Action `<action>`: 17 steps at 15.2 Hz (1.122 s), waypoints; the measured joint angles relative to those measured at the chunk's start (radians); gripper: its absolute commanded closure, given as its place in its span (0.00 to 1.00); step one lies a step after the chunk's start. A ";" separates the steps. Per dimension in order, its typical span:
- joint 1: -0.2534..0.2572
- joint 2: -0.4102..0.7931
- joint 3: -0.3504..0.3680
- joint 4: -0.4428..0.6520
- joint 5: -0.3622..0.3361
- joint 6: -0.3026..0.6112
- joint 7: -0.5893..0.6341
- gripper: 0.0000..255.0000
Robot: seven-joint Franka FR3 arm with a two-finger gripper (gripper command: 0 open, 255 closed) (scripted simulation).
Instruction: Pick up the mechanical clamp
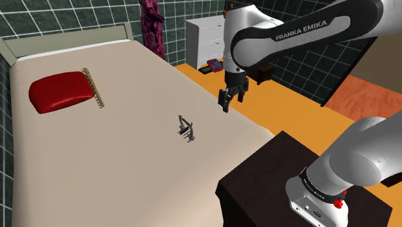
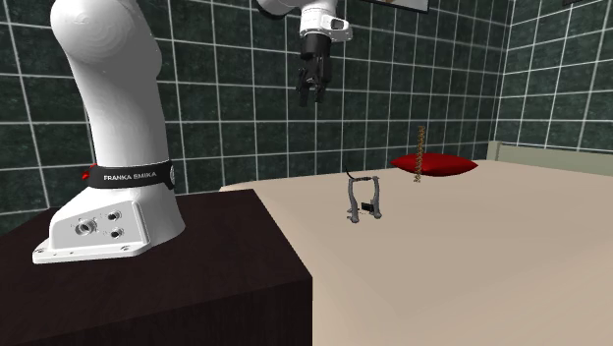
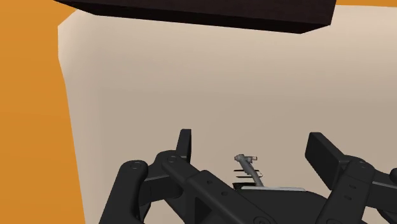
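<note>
Dark green tiles line the walls around a beige bed (image 1: 129,167) on an orange floor (image 1: 283,113). The grey clamp (image 1: 186,128) sits on the bed near its middle, between the red pillow (image 1: 59,91) and the dark stand (image 1: 258,187), apart from both. The black pincer (image 1: 229,103) hovers above the bed near its edge, clear of the clamp, fingers apart and holding nothing.
</note>
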 measured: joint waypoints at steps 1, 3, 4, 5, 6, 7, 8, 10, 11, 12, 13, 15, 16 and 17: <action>-0.001 0.043 0.017 0.009 -0.016 0.035 0.026 0.00; -0.004 0.122 0.045 0.043 -0.053 0.083 0.078 0.00; -0.006 0.159 0.055 0.058 -0.076 0.107 0.103 0.00; -0.008 0.202 0.066 0.071 -0.102 0.136 0.131 0.00; -0.009 0.249 0.076 0.095 -0.131 0.157 0.161 0.00; -0.009 0.291 0.082 0.113 -0.161 0.177 0.190 0.00; -0.009 0.329 0.086 0.135 -0.191 0.190 0.216 0.00; 0.001 0.413 0.094 0.194 -0.255 0.205 0.280 0.00; 0.007 0.454 0.093 0.214 -0.288 0.220 0.312 0.00; 0.011 0.488 0.089 0.233 -0.319 0.229 0.334 0.00; 0.023 0.541 0.085 0.274 -0.355 0.234 0.367 0.00; 0.044 0.631 0.069 0.342 -0.421 0.243 0.417 0.00; 0.058 0.674 0.060 0.374 -0.451 0.247 0.444 0.00; 0.072 0.714 0.051 0.407 -0.478 0.247 0.467 0.00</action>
